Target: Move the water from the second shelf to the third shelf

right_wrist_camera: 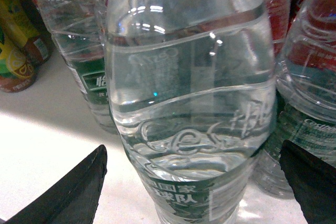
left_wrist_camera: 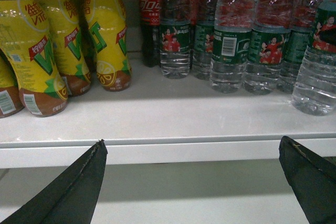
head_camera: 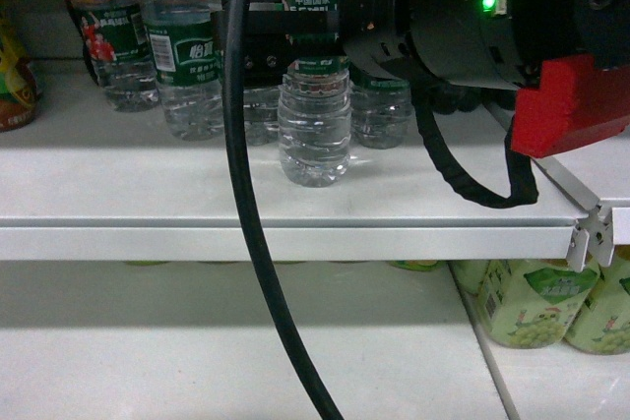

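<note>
The water bottle (head_camera: 314,130), clear and ribbed with a dark green label, stands upright on the white shelf (head_camera: 295,241) in front of a row of like bottles. My right gripper (head_camera: 295,41) is at its label height. In the right wrist view the water bottle (right_wrist_camera: 189,93) fills the space between the open gripper (right_wrist_camera: 193,148), and both fingers stand a little off its sides. My left gripper (left_wrist_camera: 192,141) is open and empty, level with a shelf's front edge (left_wrist_camera: 168,150). It does not show in the head view.
More water bottles (head_camera: 187,56) crowd close behind and beside the front one. A black cable (head_camera: 241,194) hangs across the head view. Pale green drink bottles (head_camera: 536,302) stand on the shelf below. The left wrist view shows yellow bottles (left_wrist_camera: 107,40), cola (left_wrist_camera: 148,19) and water bottles (left_wrist_camera: 231,40).
</note>
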